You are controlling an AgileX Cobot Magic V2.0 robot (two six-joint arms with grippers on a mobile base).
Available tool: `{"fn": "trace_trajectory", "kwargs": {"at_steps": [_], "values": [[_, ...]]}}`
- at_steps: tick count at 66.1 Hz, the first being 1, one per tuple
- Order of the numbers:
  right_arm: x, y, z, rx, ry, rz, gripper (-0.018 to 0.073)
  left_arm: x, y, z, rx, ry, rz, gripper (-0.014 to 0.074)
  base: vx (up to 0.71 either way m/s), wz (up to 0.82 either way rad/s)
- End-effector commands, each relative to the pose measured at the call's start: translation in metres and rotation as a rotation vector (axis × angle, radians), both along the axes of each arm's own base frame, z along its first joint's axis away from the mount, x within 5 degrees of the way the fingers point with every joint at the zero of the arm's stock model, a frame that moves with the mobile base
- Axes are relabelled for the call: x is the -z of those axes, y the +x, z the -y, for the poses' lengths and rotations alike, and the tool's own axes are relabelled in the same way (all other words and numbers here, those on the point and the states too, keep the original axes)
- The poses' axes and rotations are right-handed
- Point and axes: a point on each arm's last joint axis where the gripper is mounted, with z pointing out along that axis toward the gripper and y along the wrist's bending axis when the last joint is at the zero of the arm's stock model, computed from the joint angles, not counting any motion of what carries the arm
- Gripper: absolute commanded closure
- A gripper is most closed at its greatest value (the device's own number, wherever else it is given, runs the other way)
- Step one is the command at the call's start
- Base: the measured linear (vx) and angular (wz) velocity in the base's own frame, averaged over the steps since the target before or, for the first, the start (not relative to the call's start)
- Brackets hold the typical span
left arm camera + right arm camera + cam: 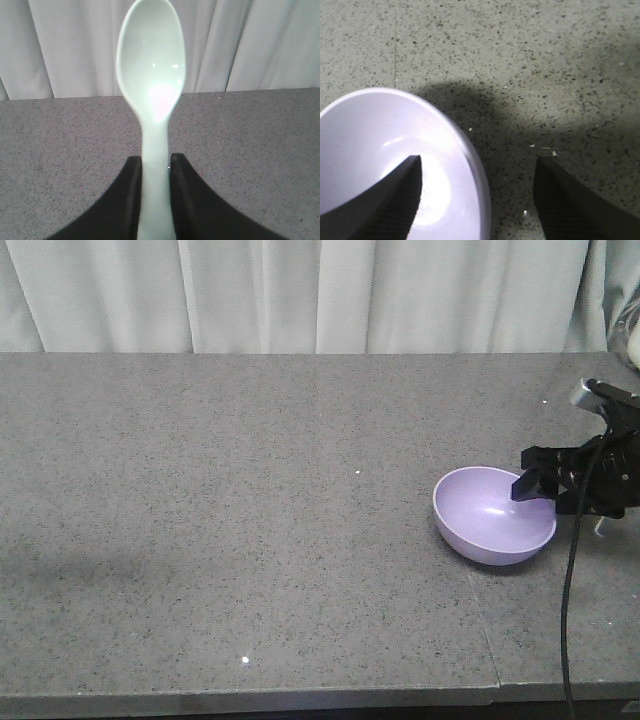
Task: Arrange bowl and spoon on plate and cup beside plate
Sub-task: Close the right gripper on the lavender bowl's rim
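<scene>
Grey speckled table [250,490] with a pale curtain [300,290] behind. The lavender bowl [490,518] sits near the table's right end, its rim tilted so that the left edge stands higher than the right. The right gripper [479,162] is spread wide and straddles the bowl's right rim: one dark finger [395,197] lies inside the bowl, above its glossy inner wall, and the other lies outside over bare table. Whether either finger touches the bowl cannot be told. In the left wrist view, the left gripper [155,161] is closed on the pale mint-green spoon [151,70], its two black fingers pressing the short handle from either side. The oval head projects beyond the fingertips with its hollow towards the camera, seen against the curtain and the far part of the table.
</scene>
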Motion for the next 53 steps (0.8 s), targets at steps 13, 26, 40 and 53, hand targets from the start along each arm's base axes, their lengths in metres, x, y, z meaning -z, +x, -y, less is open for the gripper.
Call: {"fn": "trace_trajectory", "kwargs": {"at_steps": [13,26,40,53], "values": [[-0.01,0.004,-0.008,-0.043,-0.001,0.028,0.0088,-0.019,-0.006,0.0,0.003,-0.024,0.121,0.0603,0.0,0.0],[-0.003,0.004,-0.008,-0.061,-0.003,-0.01,0.0189,-0.019,-0.006,0.0,0.003,-0.024,0.121,0.0603,0.0,0.0],[-0.003,0.005,-0.007,-0.056,-0.007,-0.002,0.0473,-0.019,-0.006,0.0,0.003,-0.024,0.118,0.0603,0.0,0.0],[-0.014,0.006,-0.009,-0.055,0.007,0.041,0.057,-0.019,-0.006,0.0,0.003,-0.023,0.115,0.0603,0.0,0.0]]}}
